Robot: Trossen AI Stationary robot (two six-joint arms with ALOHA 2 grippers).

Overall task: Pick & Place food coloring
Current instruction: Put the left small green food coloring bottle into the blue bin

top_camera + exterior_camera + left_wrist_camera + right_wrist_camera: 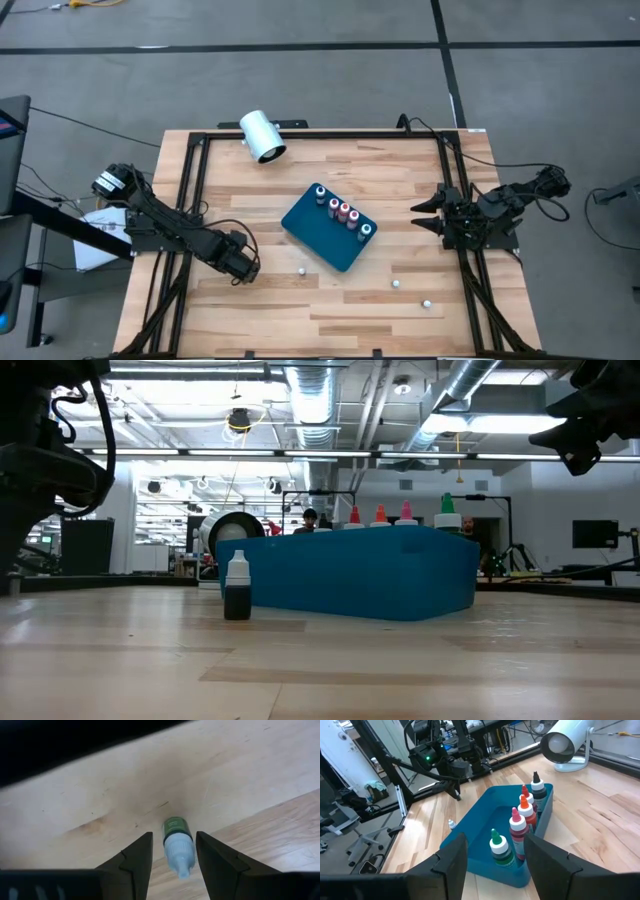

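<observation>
A teal tray (322, 238) lies mid-table with several food coloring bottles (344, 211) standing along its far-right wall, also visible in the right wrist view (517, 827). My left gripper (240, 264) points down near the table's left side. It is open, with a finger on each side of a green-bodied, pale-capped bottle (176, 842) on the wood; a gap shows on both sides. Three more bottles (300, 270) (396, 283) (427, 302) rest on the table; all stand upright. My right gripper (420, 215) waits open at the table's right edge.
A big white cylinder (262, 135) lies at the table's far edge, left of the middle. Black frame rails (190, 200) run along the table's left, far and right sides. Small bottles stand on the wood between the tray and the near edge.
</observation>
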